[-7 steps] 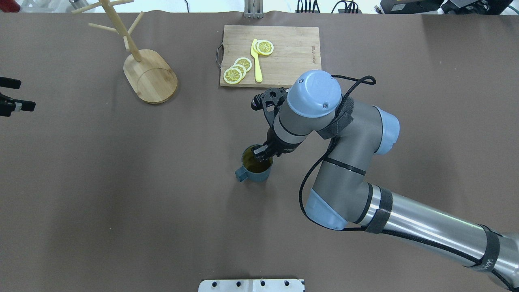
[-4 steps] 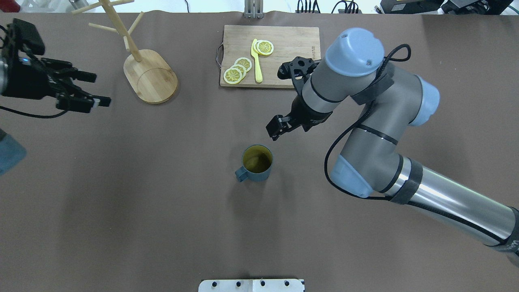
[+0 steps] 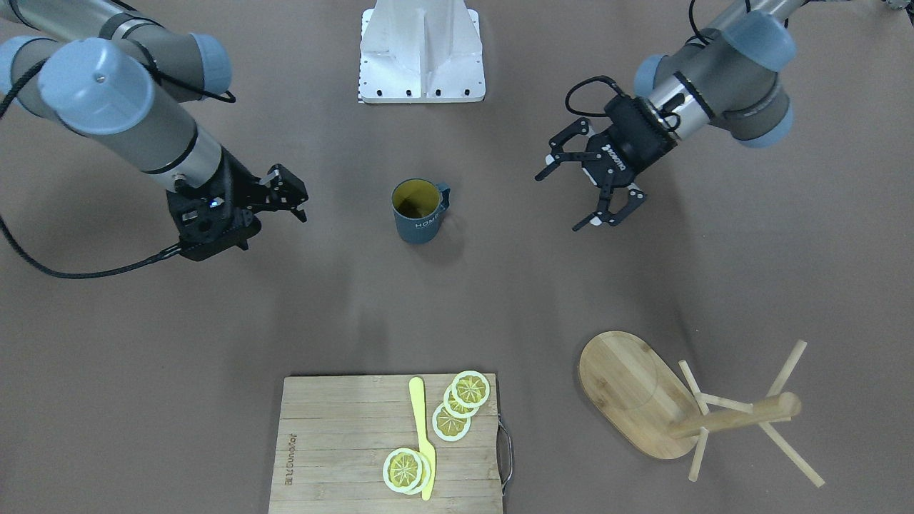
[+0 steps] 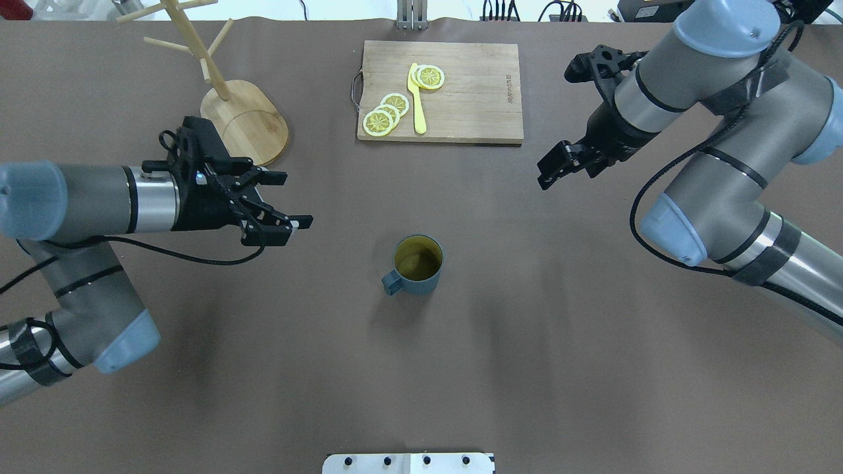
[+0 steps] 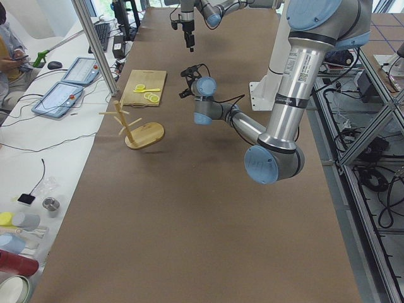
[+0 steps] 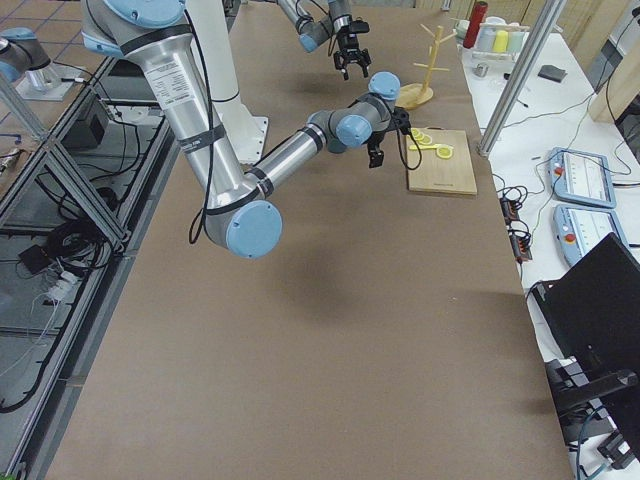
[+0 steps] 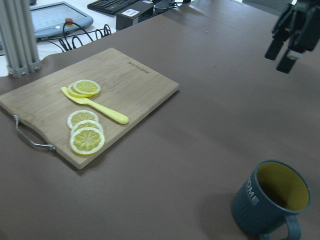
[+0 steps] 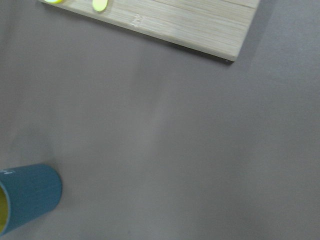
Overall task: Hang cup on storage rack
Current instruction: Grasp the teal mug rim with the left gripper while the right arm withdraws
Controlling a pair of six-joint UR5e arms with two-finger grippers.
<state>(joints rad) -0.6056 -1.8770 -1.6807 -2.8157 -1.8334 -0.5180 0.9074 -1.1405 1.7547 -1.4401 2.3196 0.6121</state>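
Note:
The dark teal cup [image 4: 417, 265] stands upright near the table's middle, with a yellow inside and its handle toward the robot's left; it also shows as the cup [image 3: 418, 210], the cup [image 7: 270, 205] and the cup [image 8: 27, 200]. Nothing holds it. My left gripper [image 4: 290, 199] hovers open to the cup's left, fingers spread wide, also seen as the left gripper [image 3: 564, 200]. My right gripper [image 4: 554, 170] hangs empty and wide open, far to the cup's right and back. The bamboo storage rack [image 4: 245, 122] stands at the back left with bare pegs.
A wooden cutting board [image 4: 441, 92] with lemon slices [image 4: 385, 113] and a yellow knife [image 4: 416, 99] lies at the back centre. The rack's base [image 3: 635, 400] sits just behind my left wrist. A person sits at a side desk [image 5: 9, 57].
My right gripper let go of the cup's rim, rose and swung away to the back right. My left arm came in from the left edge toward the cup. The cup stayed put.

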